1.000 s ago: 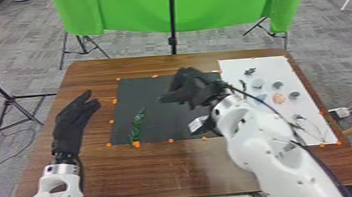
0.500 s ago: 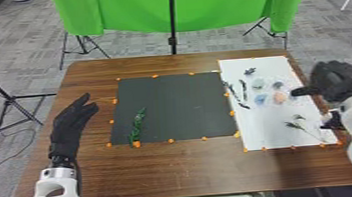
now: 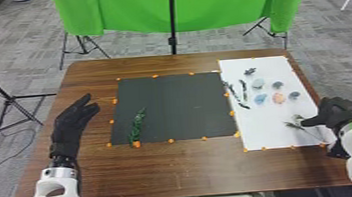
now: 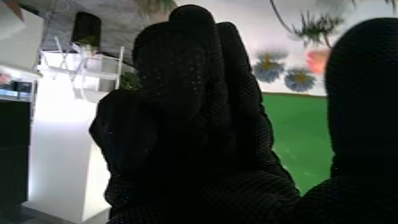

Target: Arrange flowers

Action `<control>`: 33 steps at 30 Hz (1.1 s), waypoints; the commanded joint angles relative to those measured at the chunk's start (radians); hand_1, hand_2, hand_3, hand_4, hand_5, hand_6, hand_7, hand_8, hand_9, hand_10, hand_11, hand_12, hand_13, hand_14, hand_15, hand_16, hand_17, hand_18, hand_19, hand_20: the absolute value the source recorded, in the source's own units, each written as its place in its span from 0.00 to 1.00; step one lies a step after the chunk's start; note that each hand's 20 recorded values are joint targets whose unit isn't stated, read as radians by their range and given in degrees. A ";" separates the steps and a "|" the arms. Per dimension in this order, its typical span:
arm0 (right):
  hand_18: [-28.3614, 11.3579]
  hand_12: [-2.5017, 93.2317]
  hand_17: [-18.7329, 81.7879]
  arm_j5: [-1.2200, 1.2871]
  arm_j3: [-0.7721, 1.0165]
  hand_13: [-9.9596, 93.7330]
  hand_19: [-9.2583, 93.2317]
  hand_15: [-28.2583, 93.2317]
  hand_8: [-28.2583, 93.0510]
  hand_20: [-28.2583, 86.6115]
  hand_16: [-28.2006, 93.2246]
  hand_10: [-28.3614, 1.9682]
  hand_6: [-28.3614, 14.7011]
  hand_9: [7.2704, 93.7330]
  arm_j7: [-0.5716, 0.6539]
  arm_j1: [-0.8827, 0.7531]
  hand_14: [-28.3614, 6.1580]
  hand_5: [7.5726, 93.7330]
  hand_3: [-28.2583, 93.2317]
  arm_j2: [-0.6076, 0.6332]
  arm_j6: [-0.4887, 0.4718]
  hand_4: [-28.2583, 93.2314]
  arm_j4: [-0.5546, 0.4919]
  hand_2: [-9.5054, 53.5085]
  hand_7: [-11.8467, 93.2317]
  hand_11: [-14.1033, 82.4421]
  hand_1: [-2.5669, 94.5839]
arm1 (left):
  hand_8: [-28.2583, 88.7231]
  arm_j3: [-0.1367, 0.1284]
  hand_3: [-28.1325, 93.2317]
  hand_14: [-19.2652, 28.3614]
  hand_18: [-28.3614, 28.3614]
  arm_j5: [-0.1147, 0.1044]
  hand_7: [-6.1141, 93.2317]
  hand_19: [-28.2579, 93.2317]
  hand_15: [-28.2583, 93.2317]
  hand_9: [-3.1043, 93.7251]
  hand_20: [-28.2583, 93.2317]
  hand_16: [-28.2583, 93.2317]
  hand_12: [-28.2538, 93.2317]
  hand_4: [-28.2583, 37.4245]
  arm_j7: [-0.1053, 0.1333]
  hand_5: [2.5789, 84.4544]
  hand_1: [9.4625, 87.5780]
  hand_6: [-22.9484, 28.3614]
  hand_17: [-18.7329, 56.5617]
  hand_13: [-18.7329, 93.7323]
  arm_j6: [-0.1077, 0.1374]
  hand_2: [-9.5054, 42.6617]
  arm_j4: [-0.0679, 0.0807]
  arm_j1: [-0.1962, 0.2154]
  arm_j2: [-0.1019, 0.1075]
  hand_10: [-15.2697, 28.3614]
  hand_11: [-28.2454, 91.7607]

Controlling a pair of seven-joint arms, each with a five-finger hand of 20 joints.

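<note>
My left hand [image 3: 73, 117] rests over the table's left side with its fingers partly bent, left of the dark sheet [image 3: 177, 106]. A green leafy stem [image 3: 138, 125] lies on that sheet near its lower left. On the white sheet [image 3: 260, 70] lie a small dark sprig [image 3: 250, 71], thin dark stems [image 3: 244, 89], several blue-grey blooms [image 3: 260, 98] and a peach bloom [image 3: 279, 98]. My right hand [image 3: 338, 112] is at the white sheet's lower right edge, beside thin-stemmed sprigs [image 3: 294, 125]. In the right wrist view my right hand [image 4: 204, 125] holds nothing, its fingers curled and thumb apart.
Orange tabs line the edges of both sheets. The brown wooden table [image 3: 186, 171] extends in front of them. Behind it stand a green cloth [image 3: 131, 12] and a black pole [image 3: 172, 36]; a black stand [image 3: 11, 100] is at the left.
My right arm has swung from above the dark sheet out to the right, then come down toward the white sheet's near right corner. The left arm has not moved.
</note>
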 commanded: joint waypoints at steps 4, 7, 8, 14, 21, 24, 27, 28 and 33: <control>0.43 0.32 0.79 -0.006 -0.031 0.96 1.00 0.66 0.34 0.66 0.49 0.60 0.64 0.92 -0.019 -0.040 0.73 0.83 0.50 -0.031 0.227 0.14 0.060 0.00 0.27 0.40 0.67 | 0.19 0.001 0.78 0.75 0.72 0.003 0.16 0.31 0.34 0.52 0.44 0.26 0.34 0.12 -0.013 0.55 0.19 0.50 0.36 0.50 -0.005 0.12 -0.002 0.013 -0.015 0.66 0.36; 0.44 0.36 0.81 0.015 -0.029 0.99 1.00 0.65 0.36 0.67 0.50 0.63 0.68 0.97 -0.026 -0.040 0.76 0.88 0.56 -0.042 0.279 0.11 0.058 0.00 0.31 0.42 0.69 | 0.19 0.003 0.78 0.75 0.72 0.000 0.16 0.31 0.34 0.52 0.44 0.26 0.34 0.12 -0.013 0.55 0.19 0.50 0.36 0.50 -0.005 0.12 0.000 0.011 -0.014 0.66 0.36; 0.44 0.35 0.81 0.026 -0.029 1.00 1.00 0.65 0.36 0.67 0.50 0.64 0.69 0.97 -0.025 -0.039 0.77 0.88 0.57 -0.047 0.304 0.11 0.055 0.00 0.31 0.43 0.69 | 0.19 0.004 0.77 0.76 0.72 0.002 0.16 0.31 0.34 0.52 0.44 0.26 0.34 0.12 -0.014 0.55 0.19 0.50 0.36 0.50 -0.007 0.12 0.000 0.010 -0.015 0.66 0.36; 0.45 0.32 0.83 0.066 -0.027 1.00 1.00 0.68 0.37 0.69 0.49 0.64 0.68 0.98 -0.013 -0.012 0.78 0.89 0.60 -0.124 0.417 0.11 -0.008 0.00 0.32 0.47 0.69 | 0.19 0.005 0.77 0.75 0.72 0.001 0.16 0.31 0.34 0.52 0.44 0.26 0.34 0.12 -0.016 0.55 0.19 0.50 0.36 0.51 -0.006 0.12 0.000 0.012 -0.017 0.67 0.36; 0.45 0.32 0.84 0.031 -0.183 1.00 1.00 0.69 0.38 0.70 0.48 0.63 0.67 0.99 -0.044 0.100 0.78 0.90 0.62 -0.238 0.467 0.11 -0.090 0.00 0.33 0.48 0.68 | 0.19 0.006 0.77 0.75 0.72 0.001 0.16 0.31 0.34 0.52 0.44 0.26 0.34 0.12 -0.014 0.55 0.18 0.50 0.36 0.50 -0.009 0.12 -0.003 0.014 -0.020 0.66 0.36; 0.45 0.31 0.84 -0.002 -0.276 1.00 1.00 0.69 0.38 0.70 0.48 0.63 0.67 0.99 -0.052 0.160 0.78 0.90 0.62 -0.294 0.468 0.11 -0.103 0.00 0.33 0.49 0.68 | 0.19 0.011 0.77 0.75 0.72 0.004 0.16 0.31 0.34 0.52 0.44 0.26 0.34 0.12 -0.013 0.55 0.19 0.50 0.36 0.50 -0.014 0.12 -0.001 0.006 -0.021 0.66 0.36; 0.46 0.31 0.84 -0.010 -0.356 1.00 1.00 0.69 0.38 0.70 0.48 0.63 0.67 0.99 -0.059 0.206 0.78 0.90 0.63 -0.357 0.465 0.11 -0.095 0.00 0.33 0.49 0.68 | 0.19 0.014 0.78 0.75 0.72 0.006 0.16 0.31 0.34 0.52 0.44 0.26 0.34 0.12 -0.013 0.55 0.18 0.50 0.36 0.50 -0.019 0.12 -0.001 0.002 -0.022 0.66 0.36; 0.46 0.31 0.84 -0.012 -0.378 1.00 1.00 0.69 0.38 0.70 0.48 0.63 0.67 0.99 -0.067 0.222 0.78 0.90 0.63 -0.375 0.454 0.11 -0.085 0.00 0.33 0.49 0.68 | 0.19 0.015 0.78 0.76 0.72 0.007 0.16 0.31 0.34 0.52 0.44 0.26 0.34 0.12 -0.012 0.55 0.18 0.50 0.36 0.50 -0.018 0.12 -0.003 0.004 -0.022 0.66 0.36; 0.46 0.31 0.84 0.010 -0.499 1.00 1.00 0.70 0.38 0.70 0.47 0.63 0.67 0.99 -0.073 0.286 0.79 0.90 0.63 -0.401 0.413 0.12 -0.030 0.00 0.33 0.50 0.68 | 0.19 0.013 0.78 0.75 0.72 0.005 0.16 0.31 0.34 0.52 0.44 0.26 0.34 0.12 -0.005 0.55 0.18 0.50 0.36 0.50 -0.025 0.12 -0.002 0.005 -0.018 0.66 0.36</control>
